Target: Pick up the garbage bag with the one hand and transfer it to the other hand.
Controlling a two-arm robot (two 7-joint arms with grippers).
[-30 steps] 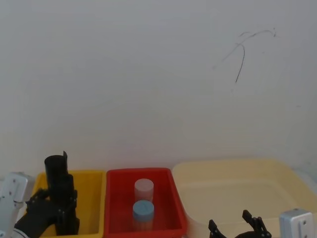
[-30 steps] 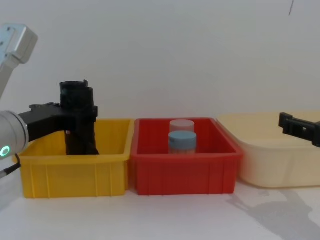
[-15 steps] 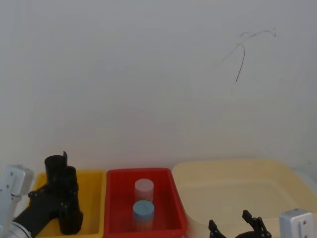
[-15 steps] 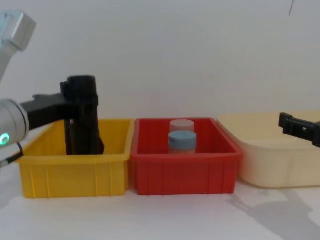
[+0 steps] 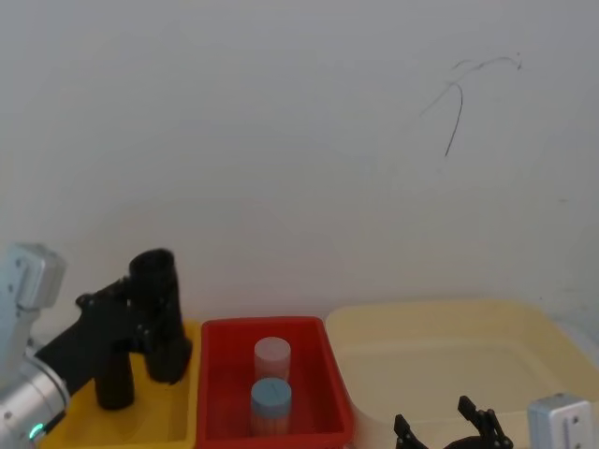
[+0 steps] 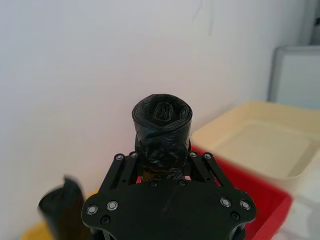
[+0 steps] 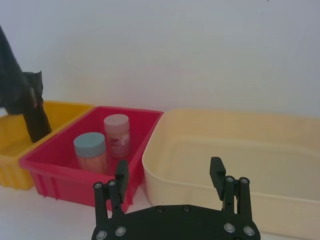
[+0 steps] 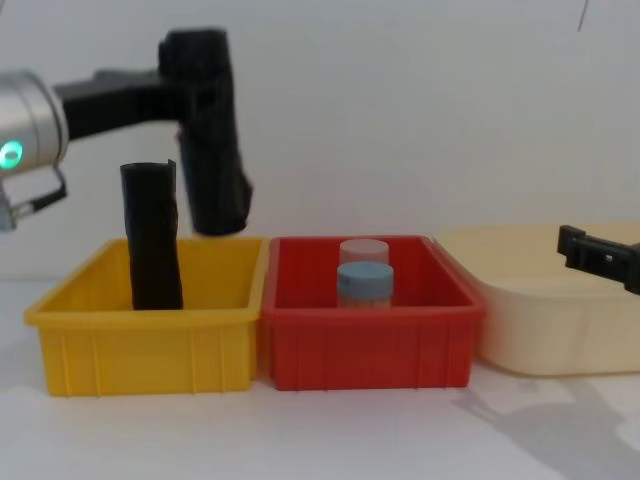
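Left gripper (image 8: 185, 90) is up in the air over the yellow bin (image 8: 140, 350), fingers (image 6: 125, 167) clamped on the garbage bag (image 8: 218, 180) near its top end. The bag hangs close to upright, lower end tipped slightly towards the red bin (image 8: 365, 350). In the chest view that end sits at about the bin's rim level, touching nothing I can see. The left wrist view has the bag's rounded end (image 6: 161, 112) poking out past the fingers, one finger on each side pressed into the soft roll. The green ring (image 8: 12, 155) on the left wrist is lit. A thin black roll (image 8: 151, 240) with a notched top stands upright inside the yellow bin, just beside the held bag and apart from it. The red bin touches the yellow one and holds two jars, a blue-lidded jar (image 8: 363, 285) in front and a pink-lidded jar (image 8: 363, 250) right behind it. The cream tub (image 8: 540, 330) is on the red bin's other side, on the robot's right. Right gripper (image 7: 169, 175) sits low at the right edge, in front of the cream tub, well apart from the bag. Its fingers (image 7: 121, 176) are spread wide and hold nothing. All three containers rest on the white table (image 8: 330, 440) against a plain white wall (image 8: 400, 100).
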